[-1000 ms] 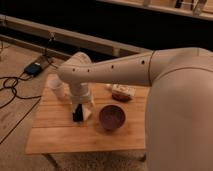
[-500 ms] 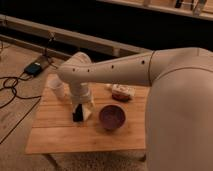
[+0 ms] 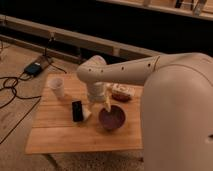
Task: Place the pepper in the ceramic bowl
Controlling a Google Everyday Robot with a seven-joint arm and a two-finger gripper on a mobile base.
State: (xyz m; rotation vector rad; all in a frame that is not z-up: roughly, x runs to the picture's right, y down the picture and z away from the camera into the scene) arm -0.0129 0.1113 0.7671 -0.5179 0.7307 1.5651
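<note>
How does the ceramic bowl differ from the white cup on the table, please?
The ceramic bowl is dark maroon, wide and shallow; the white cup is pale, narrower and taller. The bowl sits nearer the camera, the cup farther back. Both stand upright. The gripper hangs well above the table between them.

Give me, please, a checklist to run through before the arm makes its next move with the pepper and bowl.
1. State of the gripper: ok, open and empty; it hangs well above the table, left of the ceramic bowl.
2. Holding the pepper: not ok; nothing dark red at the gripper.
3. Location of the pepper: cannot tell; a reddish piece lies behind the bowl, but it may be something else.
4. Bowl upright with room inside: ok.
5. Clearance from the pale lump: ok; it lies well below the gripper.
6. Clearance from the white cup: ok; it stands at the table's far left corner.
</note>
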